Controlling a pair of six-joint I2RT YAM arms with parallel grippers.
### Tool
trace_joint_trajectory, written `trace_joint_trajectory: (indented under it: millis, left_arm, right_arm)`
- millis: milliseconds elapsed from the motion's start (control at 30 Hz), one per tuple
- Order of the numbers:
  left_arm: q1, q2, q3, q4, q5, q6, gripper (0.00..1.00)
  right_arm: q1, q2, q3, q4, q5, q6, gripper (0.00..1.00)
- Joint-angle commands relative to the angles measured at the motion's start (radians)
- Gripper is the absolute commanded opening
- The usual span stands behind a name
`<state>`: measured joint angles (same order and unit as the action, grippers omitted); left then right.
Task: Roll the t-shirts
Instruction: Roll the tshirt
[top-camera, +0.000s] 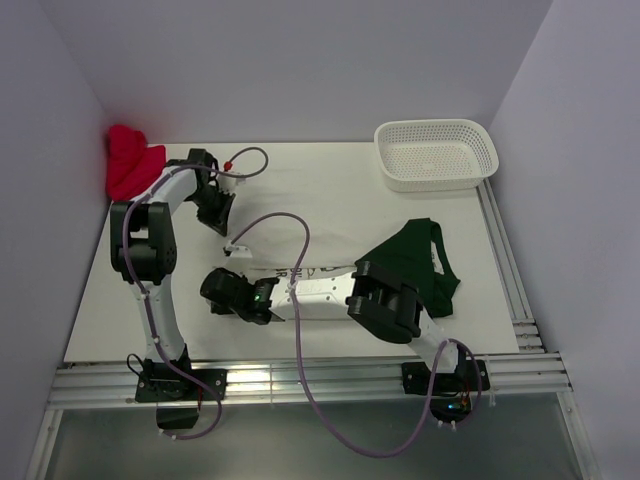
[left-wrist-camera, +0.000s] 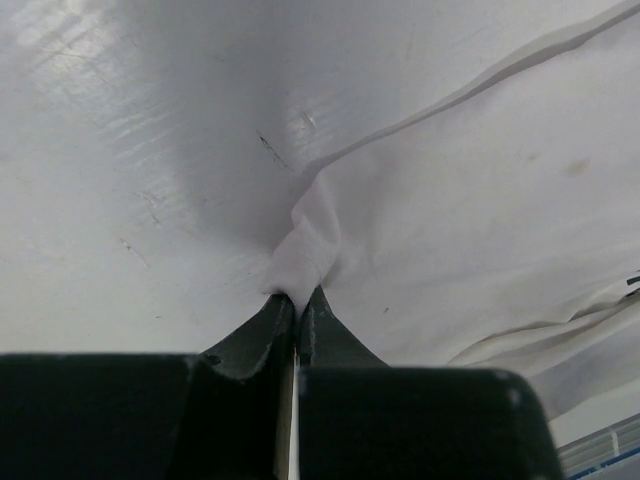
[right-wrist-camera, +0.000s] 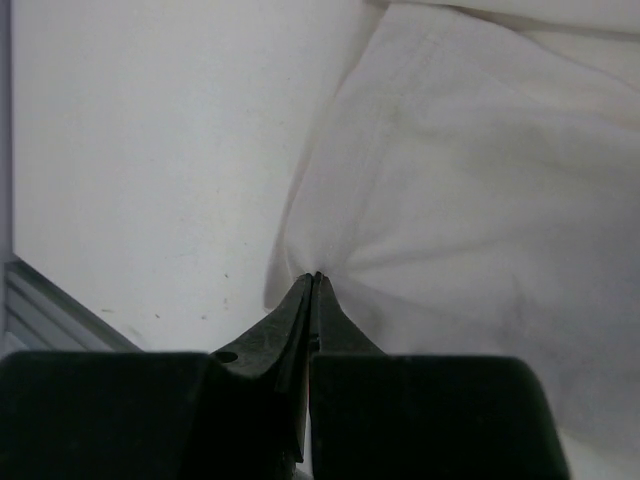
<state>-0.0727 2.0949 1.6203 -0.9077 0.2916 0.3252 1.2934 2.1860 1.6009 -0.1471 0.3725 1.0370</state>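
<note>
The white t-shirt (top-camera: 322, 215) lies spread on the white table, its dark lettering (top-camera: 305, 271) showing near the right arm. My left gripper (top-camera: 216, 218) is shut on a pinch of the shirt's far left edge; the left wrist view shows cloth (left-wrist-camera: 470, 200) bunched at the gripper's tips (left-wrist-camera: 297, 292). My right gripper (top-camera: 217, 298) is shut on the shirt's near left edge; the right wrist view shows cloth (right-wrist-camera: 470, 190) puckered at the closed tips (right-wrist-camera: 316, 276). The dark green t-shirt (top-camera: 420, 262) lies crumpled to the right, partly under the right arm.
A red cloth bundle (top-camera: 130, 160) sits in the far left corner. A white perforated basket (top-camera: 436, 153) stands at the far right. Walls close in on three sides, and a metal rail (top-camera: 300, 380) runs along the near edge.
</note>
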Motion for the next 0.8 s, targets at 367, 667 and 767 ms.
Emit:
trace_joint_trajectory:
  millis: [367, 667, 767]
  left_arm:
    - [-0.090, -0.046, 0.102, -0.026, -0.114, -0.046, 0.00]
    - [-0.163, 0.002, 0.168, -0.051, -0.170, -0.077, 0.00]
    - [-0.188, 0.019, 0.174, -0.051, -0.186, -0.084, 0.00]
  right_arm:
    - [-0.019, -0.176, -0.203, 0.144, 0.068, 0.130, 0.00]
    - [-0.019, -0.244, -0.320, 0.179, 0.103, 0.182, 0.00]
    - [-0.017, -0.256, -0.348, 0.176, 0.111, 0.202, 0.00]
